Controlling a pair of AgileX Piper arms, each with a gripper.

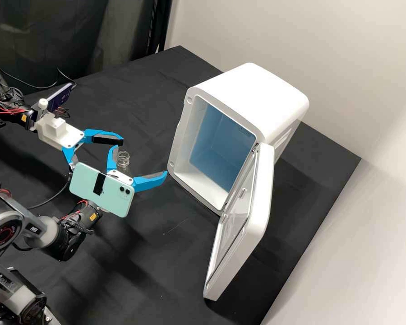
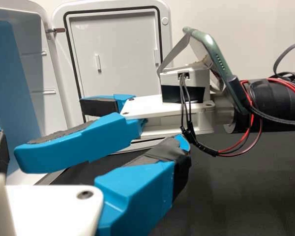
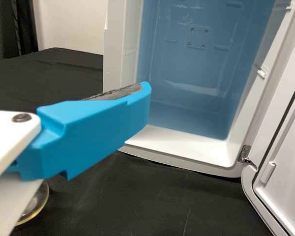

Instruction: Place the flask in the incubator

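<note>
– One black counter (image 1: 135,253) carries everything, yes?

– Yes. On it, toward the right, stands the white incubator (image 1: 257,97) with its pale blue inside facing the arms.

– How does its door (image 1: 246,216) stand?

– Swung wide open on the hinge at the near right side, with its inner face turned toward the arms.

– And the arms?

– Both come in from the left. The nearer one is the right arm. It carries a mint-green phone (image 1: 104,189) on its wrist, and its right end effector (image 1: 137,163) is released, with the blue fingers spread wide just before the incubator's open mouth.

– The other one?

– The left end effector (image 1: 97,154) sits farther left and behind, also released, with its fingers well parted and nothing between them.

– Where is the flask (image 1: 124,158)?

– It is a small clear glass, upright on the counter outside the incubator, between the right end effector's spread fingers and close beside the farther one. Whether that finger touches it, I cannot tell.
</note>
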